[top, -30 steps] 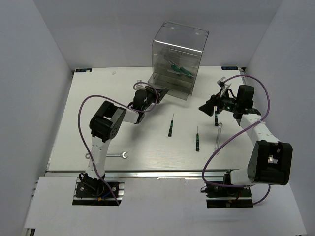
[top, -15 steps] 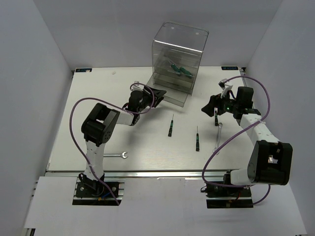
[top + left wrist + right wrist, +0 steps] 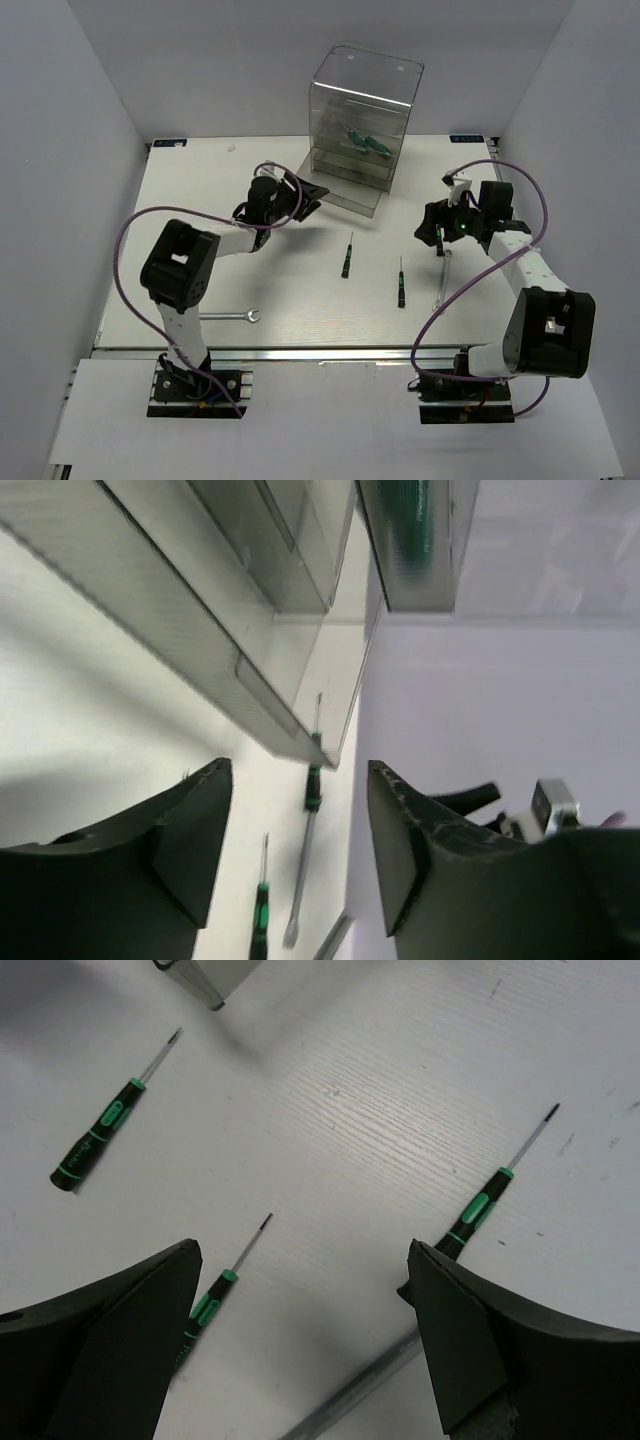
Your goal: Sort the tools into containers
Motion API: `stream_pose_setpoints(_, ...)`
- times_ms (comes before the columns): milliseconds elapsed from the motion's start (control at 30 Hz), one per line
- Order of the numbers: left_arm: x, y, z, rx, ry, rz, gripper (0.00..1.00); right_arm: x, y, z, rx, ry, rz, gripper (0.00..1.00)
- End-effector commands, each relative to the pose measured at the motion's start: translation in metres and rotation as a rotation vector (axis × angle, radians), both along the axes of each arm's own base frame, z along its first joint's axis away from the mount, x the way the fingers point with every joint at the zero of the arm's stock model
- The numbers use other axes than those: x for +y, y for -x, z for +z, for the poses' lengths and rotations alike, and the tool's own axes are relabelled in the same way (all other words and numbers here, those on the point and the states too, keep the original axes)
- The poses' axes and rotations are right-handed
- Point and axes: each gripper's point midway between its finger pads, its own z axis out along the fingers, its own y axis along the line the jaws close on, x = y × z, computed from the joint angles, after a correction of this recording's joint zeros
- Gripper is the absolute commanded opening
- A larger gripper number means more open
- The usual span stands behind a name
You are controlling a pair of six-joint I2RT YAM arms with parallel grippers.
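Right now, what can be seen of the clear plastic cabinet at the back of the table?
The cabinet is a tall box of clear plastic with a flat top, standing upright on the table at its far middle. Inside are stacked shallow clear drawers. An upper one holds green-handled screwdrivers, and the bottom drawer looks pulled out toward the arms. The left gripper sits open beside that drawer's left corner; whether it touches is unclear.
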Motion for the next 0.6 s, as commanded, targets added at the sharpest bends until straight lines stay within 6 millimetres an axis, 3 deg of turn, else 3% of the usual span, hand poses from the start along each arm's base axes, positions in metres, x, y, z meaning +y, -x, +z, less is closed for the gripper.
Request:
stream_pose_setpoints(0,0.011,0.032,0.025,-0.032,-0.104,-0.070,0.64,-0.018,-0.006,0.020,-0.059,0.112,-0.038,0.89)
stream_pose_setpoints(67,0.023,0.050,0.010,0.007,-0.200,-0.091,0.57,-0.033,-0.013,0.030,-0.147,0.183,-0.101,0.89)
stream_pose_setpoints(100,0.031,0.054,0.019,-0.007,-0.243,-0.078,0.55,-0.038,-0.012,0.024,-0.150,0.195,-0.129,0.89)
stream_pose_setpoints(200,0.058,0.069,0.008,0.003,-0.515,-0.123,0.50,-0.044,-0.016,0.016,-0.092,0.213,-0.165,0.86)
stream_pose_setpoints(233,0.064,0.072,0.010,0.002,-0.553,-0.124,0.49,-0.045,-0.017,0.011,-0.050,0.211,-0.174,0.77)
stream_pose_setpoints(267,0.072,0.081,0.005,0.031,-0.602,-0.134,0.42,-0.046,-0.012,-0.013,0.075,0.203,-0.195,0.47)
stream_pose_setpoints(300,0.076,0.084,0.008,0.029,-0.631,-0.131,0.38,-0.048,-0.013,-0.020,0.124,0.205,-0.206,0.35)
stream_pose_setpoints(333,0.083,0.086,0.014,0.017,-0.663,-0.127,0.34,-0.049,-0.023,-0.014,0.132,0.199,-0.221,0.30)
stream_pose_setpoints(400,0.096,0.095,0.006,0.069,-0.725,-0.117,0.27,-0.054,-0.027,-0.034,0.218,0.212,-0.261,0.30)
stream_pose_setpoints(567,0.105,0.115,-0.006,0.120,-0.750,-0.138,0.30,-0.070,-0.047,-0.050,0.233,0.300,-0.302,0.50)
